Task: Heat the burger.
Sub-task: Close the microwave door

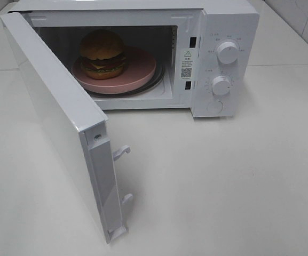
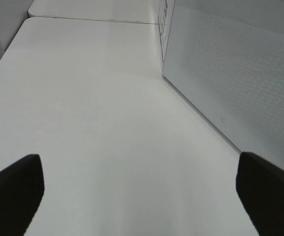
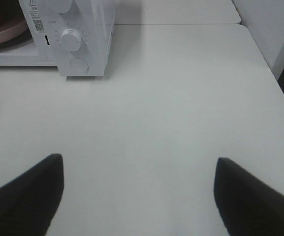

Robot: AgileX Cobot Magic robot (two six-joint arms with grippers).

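The burger (image 1: 102, 53) sits on a pink plate (image 1: 141, 76) inside the open microwave (image 1: 231, 24), toward the left of the cavity as the high camera sees it; it looks light, soft and loosely stacked, with a glossy domed bun over dark patties and yellow cheese; a squeeze from the sides would likely crush the bun or shear the layers, and the shiny top offers little grip; if it had to be shifted, the plate's stiff rim would be the safer place to take hold; as it lies, it seems well placed and needs no touching.

The door (image 1: 52, 114) hangs wide open toward the front left, its latch hooks showing on the free edge; it is rigid and hinged, so in my judgement a flat push on its outer face near that free edge would swing it shut; after that the two knobs on the control panel, upper knob (image 1: 227, 52) and lower knob (image 1: 221, 85), remain to be turned.

The left gripper (image 2: 139, 194) hovers over the bare desk (image 1: 223, 186), its jaws spread about as wide as they go and holding nothing, with the door's meshed face close beside it; the right gripper (image 3: 138, 194) hangs over the desk in front of the control panel, well apart from it, its jaws also wide and empty, touching nothing.
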